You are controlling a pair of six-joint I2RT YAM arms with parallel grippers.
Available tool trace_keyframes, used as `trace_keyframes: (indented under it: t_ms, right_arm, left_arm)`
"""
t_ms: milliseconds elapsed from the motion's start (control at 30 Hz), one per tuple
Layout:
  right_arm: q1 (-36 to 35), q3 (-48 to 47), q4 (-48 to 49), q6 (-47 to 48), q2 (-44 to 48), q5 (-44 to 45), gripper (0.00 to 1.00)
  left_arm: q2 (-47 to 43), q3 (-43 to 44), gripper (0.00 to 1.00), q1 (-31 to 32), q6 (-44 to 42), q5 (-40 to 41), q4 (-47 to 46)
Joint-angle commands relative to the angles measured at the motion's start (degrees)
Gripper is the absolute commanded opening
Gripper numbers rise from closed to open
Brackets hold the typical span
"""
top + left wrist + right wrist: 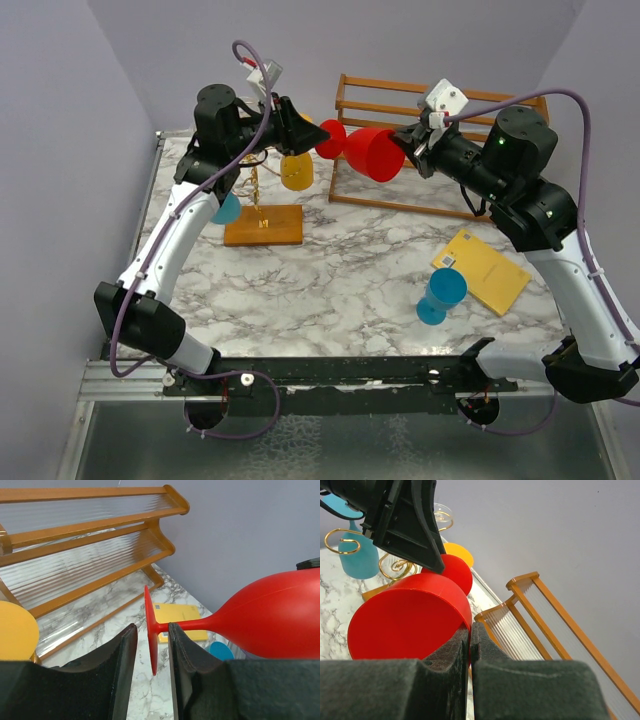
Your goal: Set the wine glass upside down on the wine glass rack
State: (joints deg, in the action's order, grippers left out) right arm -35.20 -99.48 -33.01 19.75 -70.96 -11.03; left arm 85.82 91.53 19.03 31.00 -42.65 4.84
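A red wine glass (372,152) hangs on its side in the air between both arms, in front of the left end of the wooden shelf. My right gripper (408,150) is shut on its rim, the wall pinched between the pads (462,647). My left gripper (151,630) stands narrowly open around the glass's round foot (149,625), with a gap on the left side and the stem running past the right finger (182,647). The wine glass rack (256,190), gold wire on an orange-brown base (264,226), stands below my left gripper (312,130).
A yellow glass (297,172) and a teal glass (226,208) hang on the wire rack. A brown slatted wooden shelf (400,95) stands at the back. A blue glass (440,295) and a yellow flat packet (485,270) lie at the right front.
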Motion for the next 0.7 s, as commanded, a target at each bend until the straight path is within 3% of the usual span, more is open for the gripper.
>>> trace_keyframes:
  t_ms: [0, 133, 300, 500, 667]
  right_arm:
    - [-0.3, -1.8, 0.5, -0.3, 0.2, -1.0, 0.01]
    - [-0.3, -1.7, 0.5, -0.3, 0.2, -0.7, 0.01]
    - [-0.3, -0.4, 1.1, 0.1, 0.6, 0.0, 0.01]
    - [-0.3, 2.2, 2.8, 1.2, 1.5, 2.6, 0.02]
    - [-0.3, 3.7, 3.3, 2.1, 2.3, 3.6, 0.08]
  left_arm:
    - [0.3, 0.5, 0.30, 0.7, 0.5, -0.6, -0.5]
    - [0.6, 0.5, 0.20, 0.7, 0.5, -1.0, -0.5]
    - [0.1, 0.2, 0.00, 0.8, -0.2, -1.8, -1.2]
    - [-1.2, -0.1, 0.00, 0.7, -1.9, -1.5, -1.4]
    - [-2.0, 0.4, 0.00, -0.1, -2.9, -1.5, -0.8]
